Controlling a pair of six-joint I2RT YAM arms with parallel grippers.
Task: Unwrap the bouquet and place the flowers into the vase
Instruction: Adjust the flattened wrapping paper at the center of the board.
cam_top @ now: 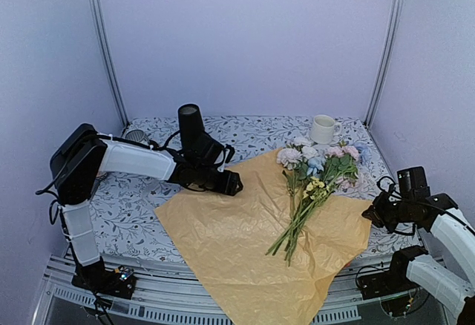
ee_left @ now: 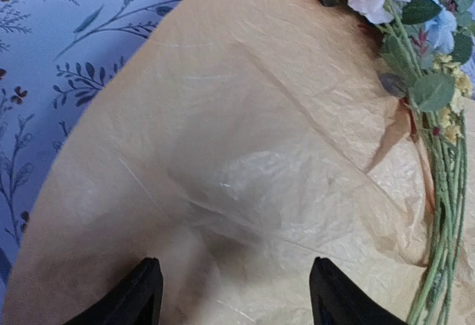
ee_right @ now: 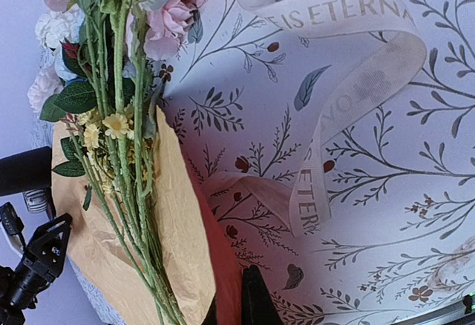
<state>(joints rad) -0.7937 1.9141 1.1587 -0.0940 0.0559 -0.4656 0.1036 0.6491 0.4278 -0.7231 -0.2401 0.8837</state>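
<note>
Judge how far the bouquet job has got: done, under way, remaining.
Done: the paper lies spread open and the ribbon lies loose. Under way: the left gripper hovers open over the paper; the right gripper is shut by its edge. Left: the flowers lie on the paper, none in the vase.

Pale lilac walls (cam_top: 245, 35), metal corner posts (cam_top: 105, 50), floral-print tablecloth (cam_top: 126, 210).

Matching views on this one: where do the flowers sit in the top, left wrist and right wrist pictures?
Top external: the flowers lie right of centre on the wrapping paper, blooms toward the white mug.
Left wrist: flowers along the right edge, blooms at top.
Right wrist: flowers at left, blooms on top, stems running down.
Shared landmark: the wrapping paper under the stems.
</note>
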